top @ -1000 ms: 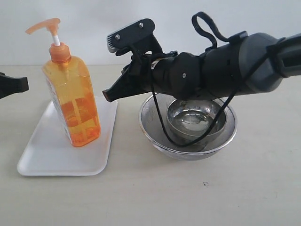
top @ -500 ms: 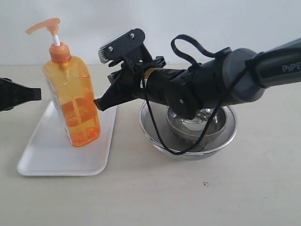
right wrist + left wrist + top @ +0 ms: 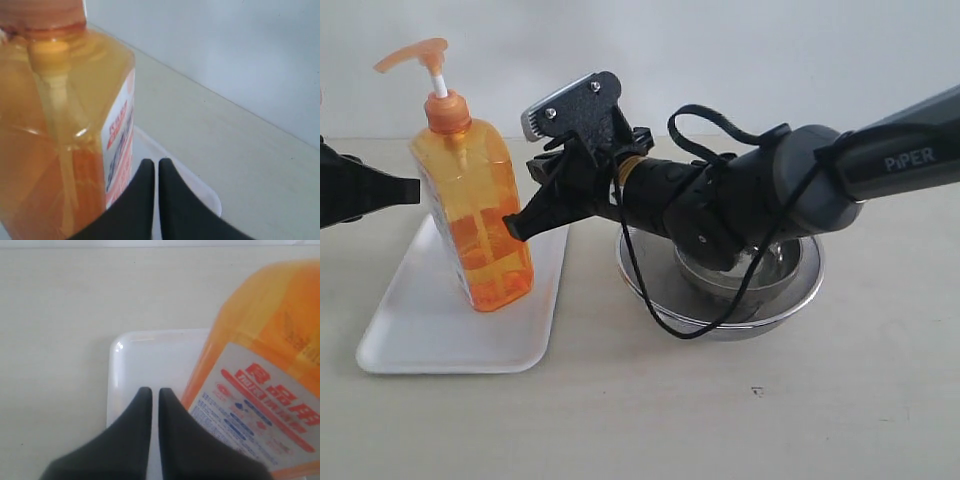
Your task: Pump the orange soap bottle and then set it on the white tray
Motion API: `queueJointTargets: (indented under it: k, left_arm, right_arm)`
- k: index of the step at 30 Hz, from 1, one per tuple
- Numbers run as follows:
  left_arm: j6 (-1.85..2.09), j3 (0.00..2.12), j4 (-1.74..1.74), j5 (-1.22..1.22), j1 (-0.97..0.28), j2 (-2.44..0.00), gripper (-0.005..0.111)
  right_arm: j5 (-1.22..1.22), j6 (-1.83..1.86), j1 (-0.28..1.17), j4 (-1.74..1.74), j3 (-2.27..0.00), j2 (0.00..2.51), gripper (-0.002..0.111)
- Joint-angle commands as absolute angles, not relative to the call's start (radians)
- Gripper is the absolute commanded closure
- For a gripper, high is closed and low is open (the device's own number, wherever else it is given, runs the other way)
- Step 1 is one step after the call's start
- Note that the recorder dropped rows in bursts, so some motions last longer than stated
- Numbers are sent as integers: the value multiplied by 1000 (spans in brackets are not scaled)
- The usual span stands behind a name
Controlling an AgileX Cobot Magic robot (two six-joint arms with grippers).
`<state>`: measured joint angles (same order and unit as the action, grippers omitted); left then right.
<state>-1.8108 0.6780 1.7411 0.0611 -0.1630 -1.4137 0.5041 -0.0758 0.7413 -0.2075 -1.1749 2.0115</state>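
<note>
Here, nearest the viewer, bare beige tabletop (image 3: 740,420) lies in front of the orange soap bottle (image 3: 475,215). The bottle stands upright on the white tray (image 3: 410,335). The tray reaches out from under the bottle toward the viewer and toward the left arm's side. The bottle's pump head (image 3: 415,52) sits raised on its white stem.

To the bottle's other side, off the tray, a large steel bowl (image 3: 740,325) holds a smaller steel bowl (image 3: 775,280). A black cable (image 3: 680,336) droops over their rims. The right arm (image 3: 770,190) crosses above the bowls and hides much of them.

The right gripper (image 3: 515,228) has its jaws pressed together, holding nothing. Its tip is at the bottle's side, by the label edge. Whether it touches cannot be told.

The left gripper (image 3: 412,190) comes from the opposite side with its jaws likewise closed to a thin slit and empty. Its tip is just beside the bottle's labelled face, above the tray. Contact here cannot be told either.

Beyond the bottle lies more tabletop, then a plain pale wall (image 3: 720,50).
</note>
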Motion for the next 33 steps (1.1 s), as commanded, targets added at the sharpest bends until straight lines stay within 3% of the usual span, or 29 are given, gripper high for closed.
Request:
queueJointTargets:
  k: [1,33]
  left_arm:
    - [-1824,685,1744,64,-160,-1443,102]
    - [-1868,780,1744,23,-160,-1550,102]
  right_arm:
    - [523,-97,737,-224,-1179,2035,108]
    - [467,-224,790,-328,-1179,2035,108]
